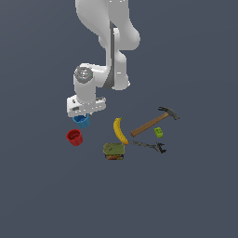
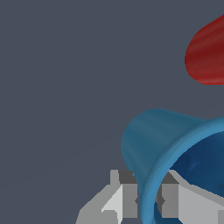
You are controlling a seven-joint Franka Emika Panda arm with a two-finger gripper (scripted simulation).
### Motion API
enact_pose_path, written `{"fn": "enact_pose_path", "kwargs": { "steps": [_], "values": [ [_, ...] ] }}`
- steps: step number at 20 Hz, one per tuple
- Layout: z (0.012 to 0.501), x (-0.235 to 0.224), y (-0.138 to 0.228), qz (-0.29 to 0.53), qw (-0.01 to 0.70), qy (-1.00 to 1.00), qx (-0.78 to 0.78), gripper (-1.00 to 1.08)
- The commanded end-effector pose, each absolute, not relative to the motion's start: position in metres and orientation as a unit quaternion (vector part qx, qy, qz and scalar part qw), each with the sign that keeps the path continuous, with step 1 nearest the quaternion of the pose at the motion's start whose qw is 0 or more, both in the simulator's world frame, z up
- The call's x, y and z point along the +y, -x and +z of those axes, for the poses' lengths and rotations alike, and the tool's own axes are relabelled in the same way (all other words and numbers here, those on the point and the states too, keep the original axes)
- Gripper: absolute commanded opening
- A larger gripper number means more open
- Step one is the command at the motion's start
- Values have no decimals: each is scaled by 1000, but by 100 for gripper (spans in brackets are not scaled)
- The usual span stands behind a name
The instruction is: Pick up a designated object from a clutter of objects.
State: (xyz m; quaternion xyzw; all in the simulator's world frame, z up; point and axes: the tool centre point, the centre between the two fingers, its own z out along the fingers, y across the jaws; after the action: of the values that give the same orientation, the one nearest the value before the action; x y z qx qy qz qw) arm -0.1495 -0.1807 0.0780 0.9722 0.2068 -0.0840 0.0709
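The bright blue cup hangs directly under my gripper, towards the exterior view's left. In the wrist view the blue cup fills the frame's corner, open top facing the camera. Its rim passes between my two grey fingers. My gripper is shut on that rim wall, one finger inside and one outside. The red cup stands just beside the blue one, apart from it, and the red cup shows in the wrist view too. Whether the blue cup touches the floor is unclear.
The remaining clutter lies to the exterior view's right: a yellow banana, a wooden-handled hammer, a small lime-green block, a dark metal tool and a green-brown can. The arm's white links rise above the cups.
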Motion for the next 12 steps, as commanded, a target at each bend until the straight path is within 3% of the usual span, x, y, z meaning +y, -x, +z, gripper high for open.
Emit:
{"fn": "enact_pose_path", "kwargs": {
  "steps": [1, 12],
  "values": [
    [88, -173, 147, -83, 72, -972, 207, -100],
    [158, -112, 134, -83, 72, -972, 208, -100]
  ]
}}
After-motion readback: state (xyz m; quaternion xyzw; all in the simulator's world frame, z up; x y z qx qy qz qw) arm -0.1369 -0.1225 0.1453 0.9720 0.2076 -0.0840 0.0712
